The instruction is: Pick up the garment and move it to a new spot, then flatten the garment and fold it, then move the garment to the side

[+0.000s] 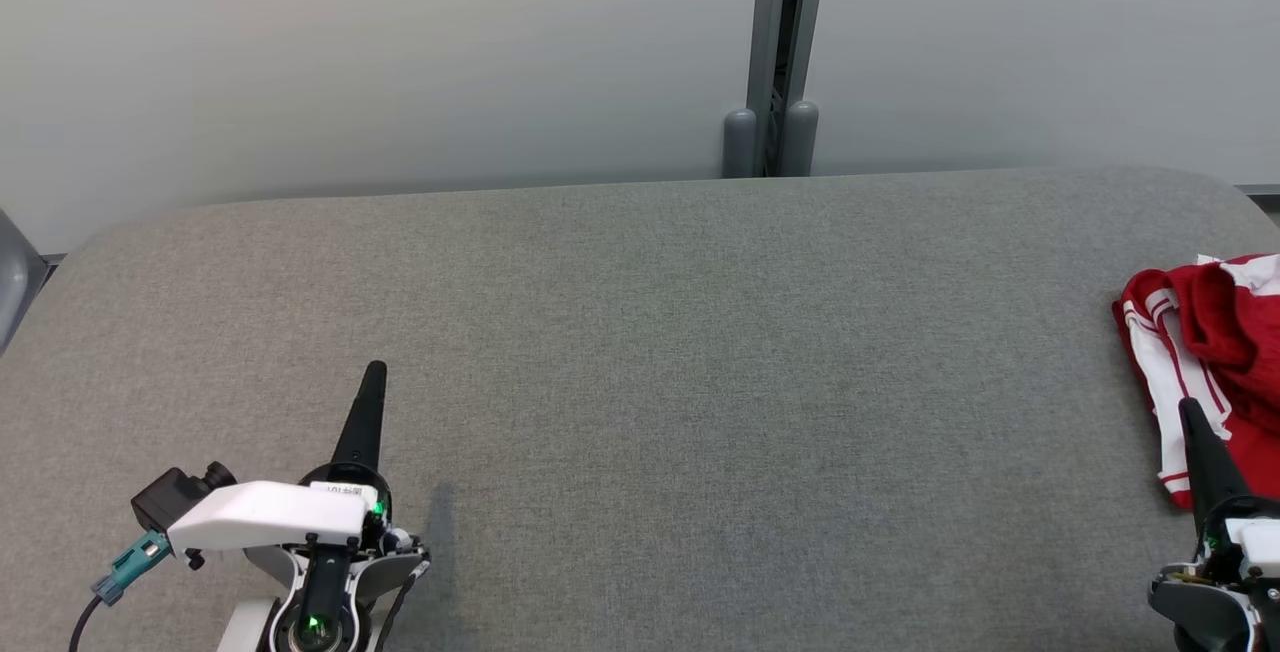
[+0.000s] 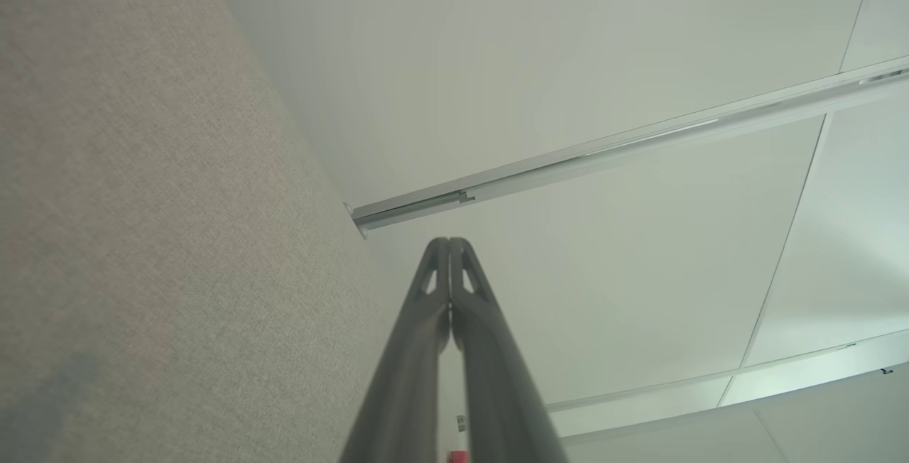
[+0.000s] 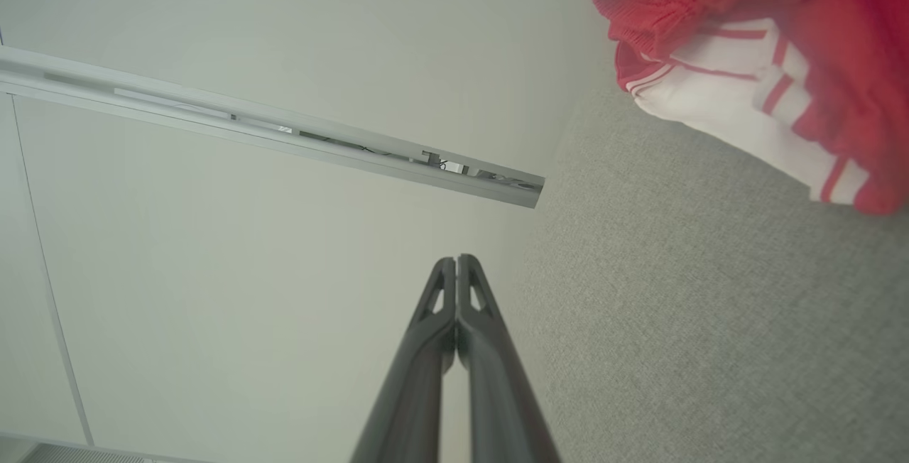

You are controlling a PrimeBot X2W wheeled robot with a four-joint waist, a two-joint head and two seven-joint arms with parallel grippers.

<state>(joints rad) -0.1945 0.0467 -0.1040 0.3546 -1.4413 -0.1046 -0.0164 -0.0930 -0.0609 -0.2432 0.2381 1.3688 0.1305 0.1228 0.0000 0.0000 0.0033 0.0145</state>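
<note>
We stood in what looked like an office or lab: pale partition panels [image 1: 400, 52] joined by a grey metal post [image 1: 775, 52] rose behind a grey fabric-covered bench [image 1: 640, 352].

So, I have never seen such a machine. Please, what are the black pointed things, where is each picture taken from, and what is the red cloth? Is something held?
It is a robot with two arms. Each arm ends in a gripper with two long dark fingers. The wide picture comes from a camera on its head, looking down at a grey padded surface. There the left gripper is at the lower left and the right gripper at the lower right. The other two pictures come from cameras on the wrists, looking along the fingers. Both grippers are shut and hold nothing. The red and white garment lies crumpled at the surface's right edge, by the right gripper.
</note>
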